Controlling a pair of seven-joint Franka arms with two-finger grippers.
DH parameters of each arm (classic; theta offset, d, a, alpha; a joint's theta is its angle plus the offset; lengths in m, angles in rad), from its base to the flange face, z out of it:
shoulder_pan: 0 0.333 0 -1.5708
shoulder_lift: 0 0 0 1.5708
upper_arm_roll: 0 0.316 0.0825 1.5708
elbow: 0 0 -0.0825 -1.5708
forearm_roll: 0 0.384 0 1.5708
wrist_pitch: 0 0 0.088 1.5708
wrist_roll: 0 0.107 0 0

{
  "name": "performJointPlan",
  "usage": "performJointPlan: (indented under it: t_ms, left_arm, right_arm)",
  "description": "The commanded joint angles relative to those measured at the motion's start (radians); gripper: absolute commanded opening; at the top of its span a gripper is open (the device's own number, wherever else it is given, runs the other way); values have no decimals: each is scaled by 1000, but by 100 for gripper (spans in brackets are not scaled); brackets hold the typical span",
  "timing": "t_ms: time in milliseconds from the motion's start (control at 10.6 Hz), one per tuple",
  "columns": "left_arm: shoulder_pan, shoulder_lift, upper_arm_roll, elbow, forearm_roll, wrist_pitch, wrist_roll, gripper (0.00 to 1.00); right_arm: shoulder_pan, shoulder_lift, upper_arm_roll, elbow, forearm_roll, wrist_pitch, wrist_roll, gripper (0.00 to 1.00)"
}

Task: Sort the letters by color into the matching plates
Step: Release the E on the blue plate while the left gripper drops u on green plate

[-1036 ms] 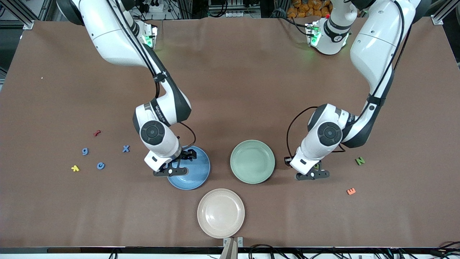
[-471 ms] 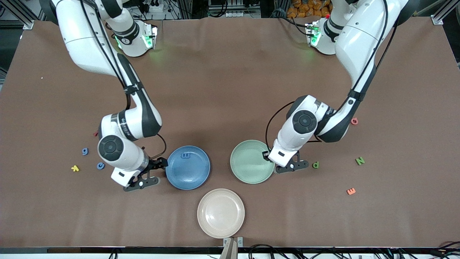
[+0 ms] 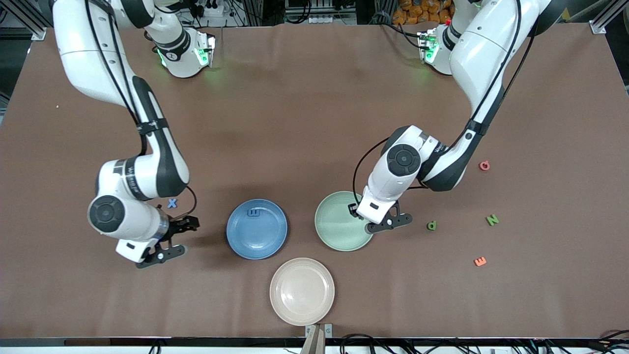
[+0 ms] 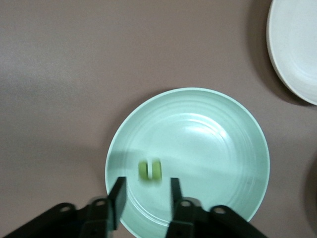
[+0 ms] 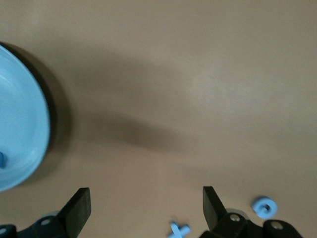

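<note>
A beige-pink plate [image 3: 301, 291] is parked on the brown table [image 3: 314, 123], nearest the front camera. Toward the left arm's end, an orange letter [image 3: 480, 261] and a red letter [image 3: 484, 165] are left lying well apart.

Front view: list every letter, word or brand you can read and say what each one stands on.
"X": blue letter on the table, beside the right arm.
"E", lying sideways: blue letter in the blue plate.
"N": green letter on the table.
"E", lying sideways: orange letter on the table.
Green letter and red letter: shapes unclear.
Brand print on both forearms: too small to read.
</note>
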Motion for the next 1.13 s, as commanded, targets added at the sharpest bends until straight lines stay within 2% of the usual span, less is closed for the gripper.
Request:
performJointPlan:
  t_ms: [0, 283, 471, 754, 1036]
  left_arm:
    - [5, 0, 17, 20, -1, -12, 17, 100]
    - [88, 0, 20, -1, -2, -37, 181, 100]
    - [165, 3, 20, -15, -1, -68, 310, 100]
    - [211, 5, 67, -38, 41, -70, 446, 100]
    - [231, 9, 69, -55, 41, -68, 456, 100]
  right_arm:
    - [-7, -88, -28, 0, -16, -157, -36, 100]
    - [-23, -171, -54, -11, -13, -324, -55, 100]
    - [-32, -202, -53, -46, -10, -308, -55, 100]
    - [-38, -216, -53, -98, -2, -279, -53, 100]
    - [-40, -211, -53, -100, -4, -271, -53, 100]
